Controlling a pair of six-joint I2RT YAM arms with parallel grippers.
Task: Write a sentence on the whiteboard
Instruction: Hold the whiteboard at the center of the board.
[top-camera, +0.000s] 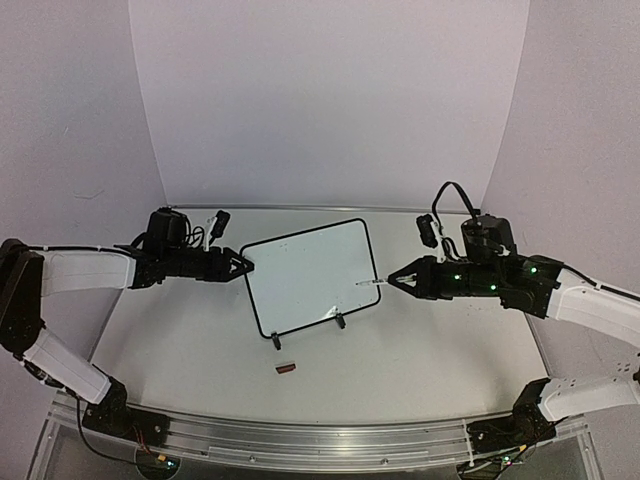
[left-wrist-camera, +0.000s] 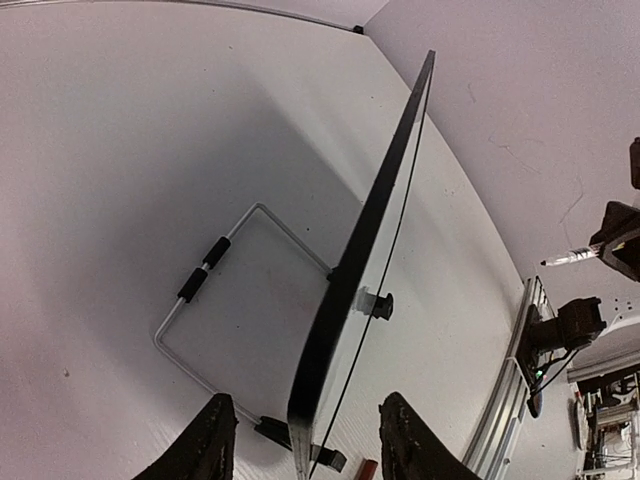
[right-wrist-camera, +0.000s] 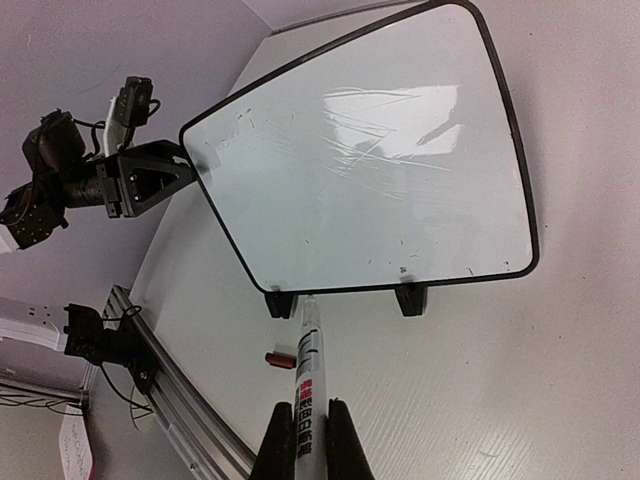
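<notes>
The right gripper (right-wrist-camera: 308, 410) pinches a marker (right-wrist-camera: 306, 350), whose tip is held out in front of the whiteboard. The left gripper (left-wrist-camera: 306, 400) has its fingers spread astride the whiteboard's left edge. The whiteboard stands mid-table, and a small red piece (top-camera: 287, 369) lies toward the near edge.

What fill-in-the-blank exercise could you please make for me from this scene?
1. The right gripper is shut on a ____.
2. The whiteboard has ____ writing on it.
3. The left gripper is ____, with a finger on either side of the whiteboard's edge.
4. A small red cap lies on the ____ near the whiteboard's feet.

Missing words: marker; no; open; table.
</notes>
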